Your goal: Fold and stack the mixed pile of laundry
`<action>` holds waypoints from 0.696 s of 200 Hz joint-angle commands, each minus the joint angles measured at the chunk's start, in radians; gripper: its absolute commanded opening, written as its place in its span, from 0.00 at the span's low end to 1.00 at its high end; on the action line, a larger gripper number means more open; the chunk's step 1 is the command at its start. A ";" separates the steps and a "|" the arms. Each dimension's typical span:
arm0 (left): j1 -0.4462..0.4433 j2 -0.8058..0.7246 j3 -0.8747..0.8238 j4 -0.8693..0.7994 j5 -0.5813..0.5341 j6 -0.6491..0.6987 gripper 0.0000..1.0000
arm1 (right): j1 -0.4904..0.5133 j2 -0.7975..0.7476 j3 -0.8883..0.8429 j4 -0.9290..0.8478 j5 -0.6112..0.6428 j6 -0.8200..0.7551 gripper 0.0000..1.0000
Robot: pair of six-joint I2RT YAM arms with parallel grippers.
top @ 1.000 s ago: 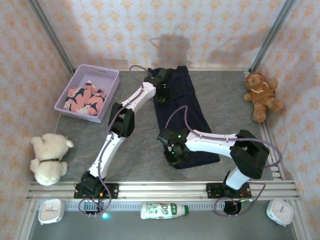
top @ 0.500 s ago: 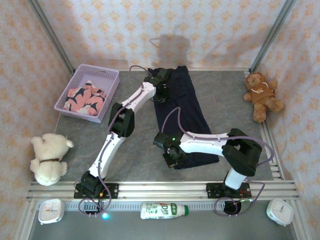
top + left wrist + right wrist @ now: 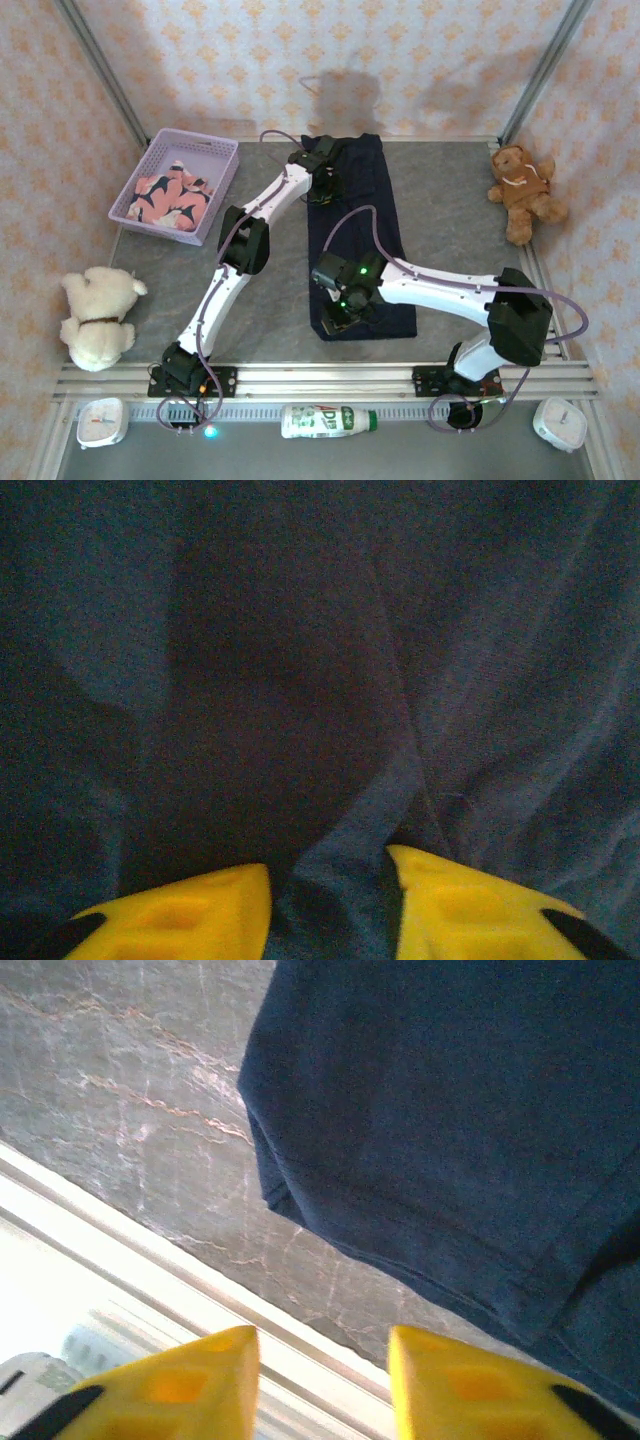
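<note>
Left gripper (image 3: 328, 900): fingers apart, ridge of navy garment (image 3: 300, 680) bunched between them. Clamped or slack, cannot tell. Sits at garment's far end, likely anchoring cloth for fold.

Right gripper (image 3: 322, 1380): fingers open, empty, above garment's near corner and table (image 3: 130, 1090). Just let go of hem, rising away.

Navy garment lies lengthwise mid-table. Shark-print garment (image 3: 172, 195) crumpled in basket (image 3: 190, 148), far left.

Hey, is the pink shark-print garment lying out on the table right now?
No, the pink shark-print garment sits bunched inside the lavender basket.
</note>
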 commanded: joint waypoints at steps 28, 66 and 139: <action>0.050 0.076 0.013 -0.132 -0.051 0.076 0.52 | -0.089 -0.020 0.048 -0.076 0.184 0.028 0.43; 0.066 -0.036 0.011 -0.159 -0.030 0.160 0.74 | -0.162 0.005 0.048 -0.101 0.370 0.104 0.49; 0.054 -0.522 -0.408 -0.117 -0.084 0.273 0.80 | -0.220 0.154 0.176 -0.020 0.430 0.118 0.47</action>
